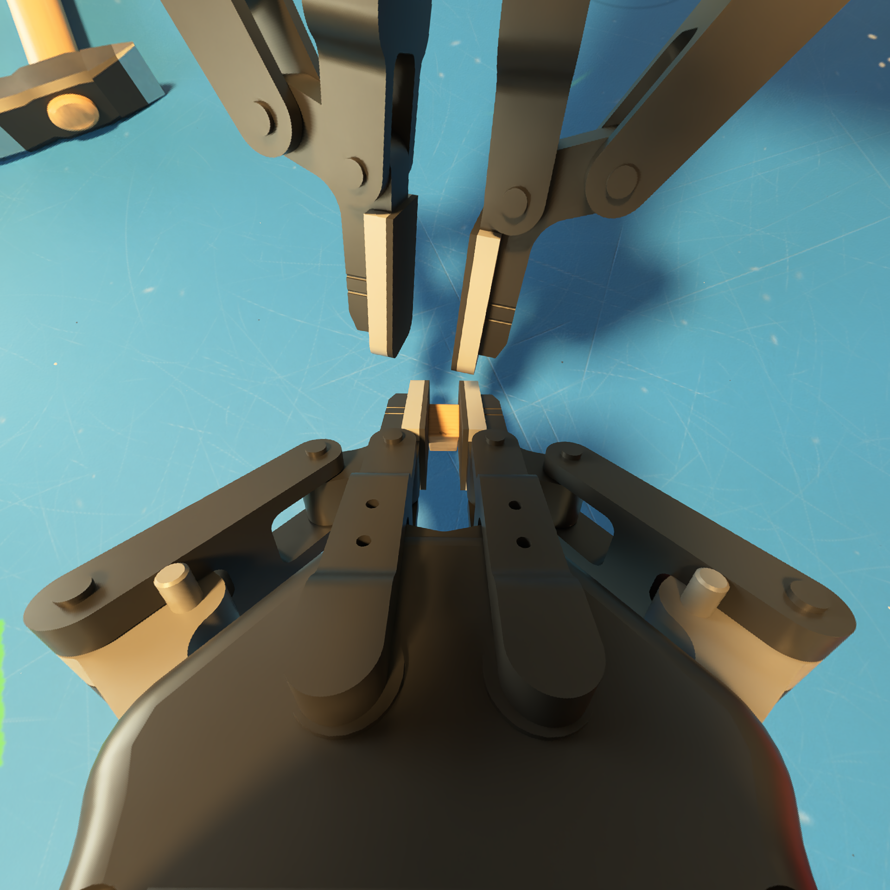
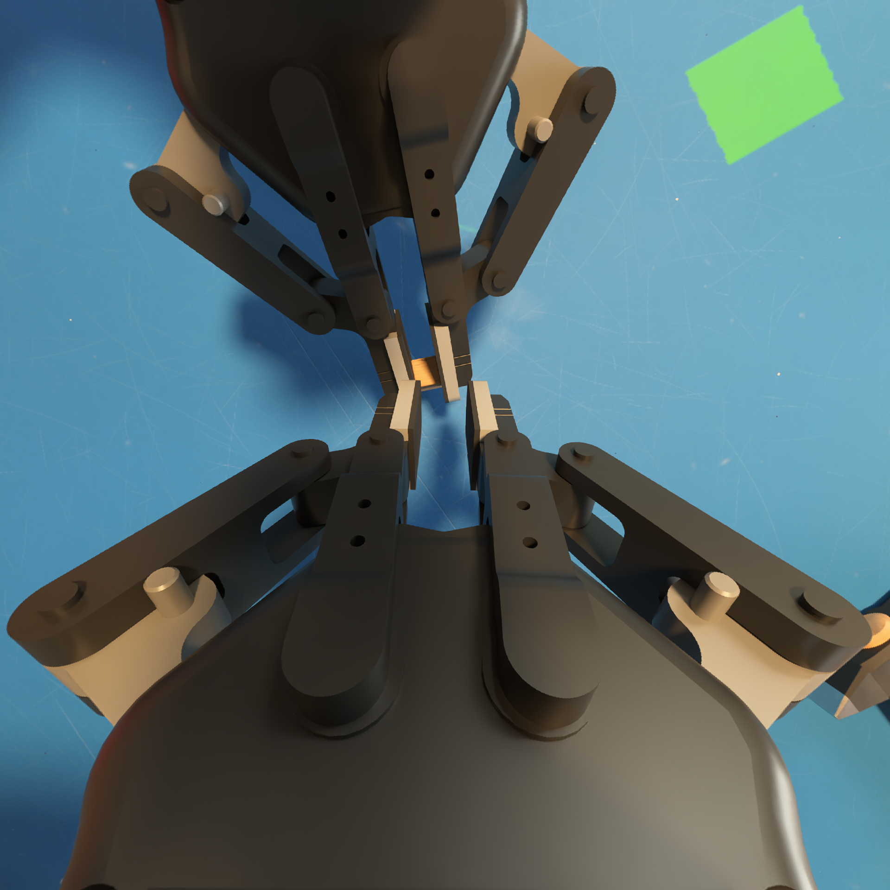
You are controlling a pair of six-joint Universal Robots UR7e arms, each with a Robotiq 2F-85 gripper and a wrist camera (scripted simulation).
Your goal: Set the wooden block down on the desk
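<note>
The small wooden block (image 1: 443,426) is clamped between the pads of my left gripper (image 1: 443,385), which holds it above the blue desk (image 1: 192,337). My right gripper (image 1: 428,363) points at it tip to tip from the far side, its fingers a little apart with nothing between them. In the right wrist view my right gripper (image 2: 443,385) is open and empty, just short of the block (image 2: 426,371) held in the left gripper (image 2: 424,391). The right gripper's left fingertip overlaps the block's near corner there.
A hammer-like tool with a wooden handle and dark head (image 1: 72,91) lies on the desk at the far left; a part of it shows at the right edge of the right wrist view (image 2: 867,674). A green rectangular patch (image 2: 765,84) lies on the desk.
</note>
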